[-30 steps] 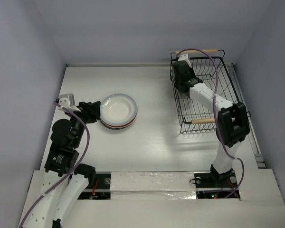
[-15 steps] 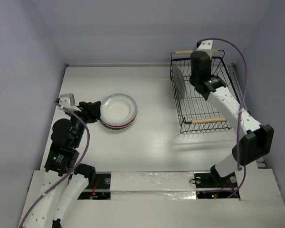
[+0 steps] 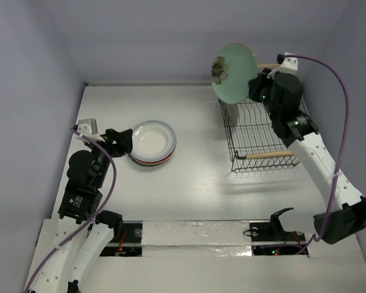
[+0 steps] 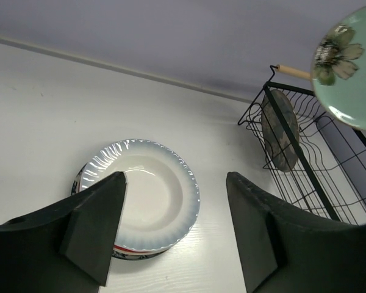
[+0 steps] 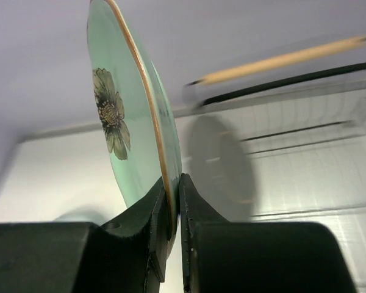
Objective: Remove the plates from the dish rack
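Right wrist: right tool point(image 5: 172, 188) pinches the mint plate point(image 5: 127, 125), hiding its lower rim; left tool point(image 4: 175, 186) stands wide.

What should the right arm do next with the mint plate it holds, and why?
Probably swing the mint green plate left toward the stack on the table and lower it there. The right gripper clamps its rim, it hangs clear above the dish rack, and the left gripper stands open, gripping nothing.
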Robot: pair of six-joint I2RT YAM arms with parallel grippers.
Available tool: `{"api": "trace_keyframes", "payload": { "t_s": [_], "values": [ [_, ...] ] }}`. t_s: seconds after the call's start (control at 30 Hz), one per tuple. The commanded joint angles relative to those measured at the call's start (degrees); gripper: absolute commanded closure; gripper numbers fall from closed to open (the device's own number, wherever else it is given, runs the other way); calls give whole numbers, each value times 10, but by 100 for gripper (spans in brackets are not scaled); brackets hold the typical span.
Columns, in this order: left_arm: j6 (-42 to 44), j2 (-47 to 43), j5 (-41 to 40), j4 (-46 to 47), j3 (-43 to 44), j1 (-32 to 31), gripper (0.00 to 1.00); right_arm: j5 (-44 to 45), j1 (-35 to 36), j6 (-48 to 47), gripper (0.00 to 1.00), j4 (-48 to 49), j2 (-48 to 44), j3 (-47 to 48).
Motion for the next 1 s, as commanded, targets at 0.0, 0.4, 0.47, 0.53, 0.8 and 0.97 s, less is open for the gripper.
{"api": "trace_keyframes", "payload": {
  "t_s": [0.0,0.4,0.47,0.53,0.8,0.97],
  "values": [
    [0,9,5,34,-5,8,36,-216,31,124,100,158,22,-25],
    [-1,9,0,31,-5,14,33,-314,166,244,100,290,218,-21],
    [-1,10,3,31,-5,14,33,-323,172,272,100,315,234,-28],
    [-1,11,5,33,-5,14,33,-337,177,288,100,331,265,-33],
    [0,12,7,33,-5,14,33,-379,190,367,100,404,353,-36],
    [-1,16,9,34,-5,14,33,-387,190,383,100,415,383,-33]
  ]
}}
